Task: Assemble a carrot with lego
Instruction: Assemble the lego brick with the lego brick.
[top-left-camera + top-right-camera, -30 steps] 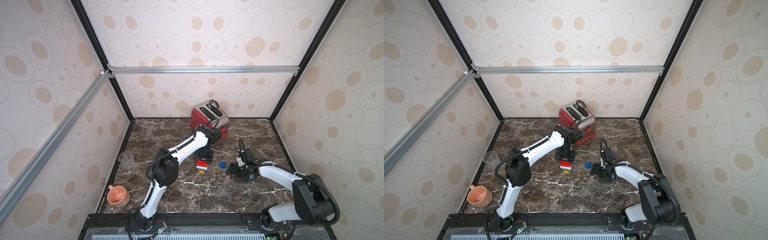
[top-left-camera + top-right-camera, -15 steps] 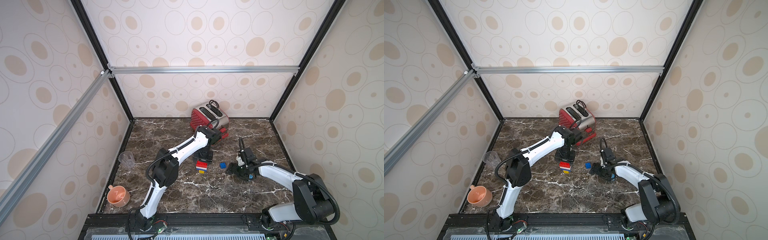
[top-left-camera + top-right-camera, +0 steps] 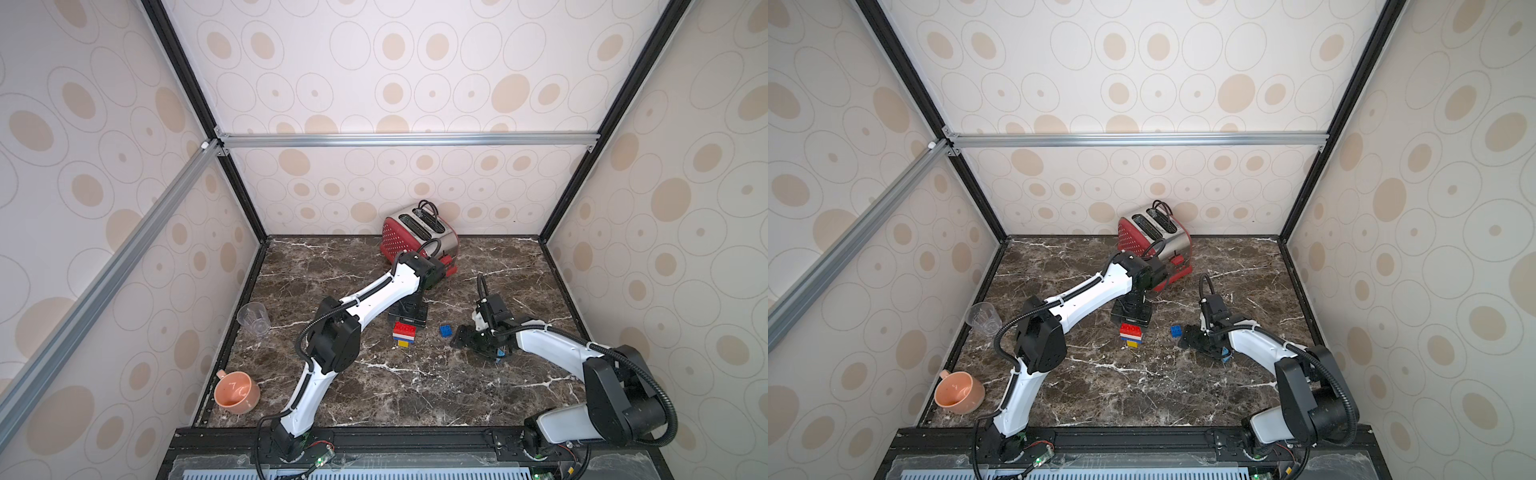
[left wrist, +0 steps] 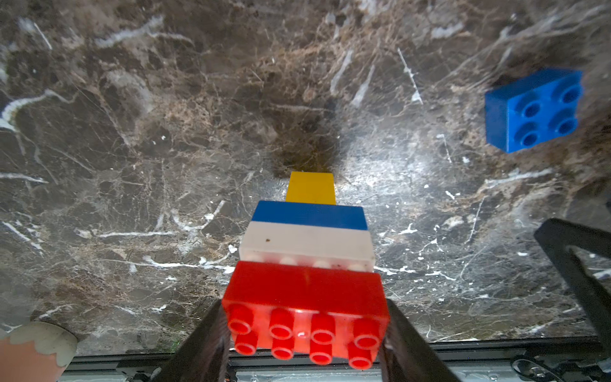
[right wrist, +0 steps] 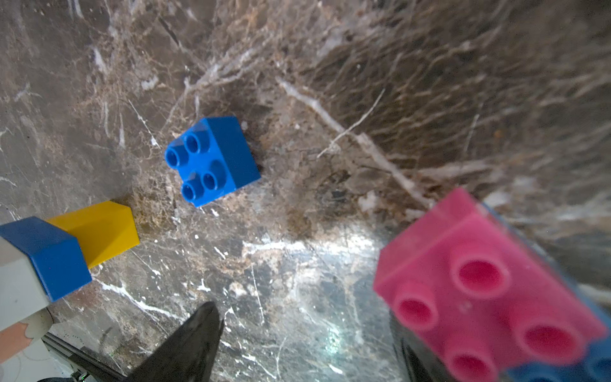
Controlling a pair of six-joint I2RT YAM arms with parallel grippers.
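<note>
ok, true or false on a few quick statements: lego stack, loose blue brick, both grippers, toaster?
1. The left gripper is shut on the carrot. True.
2. The loose blue brick lies studs down. False: its studs face up.
3. The carrot's yellow tip is the end nearest the table. True.
4. The right gripper grips the loose blue brick. False: its jaws are open and clear of it.
5. The toaster stands at the table's front edge. False: it stands at the back wall.
</note>
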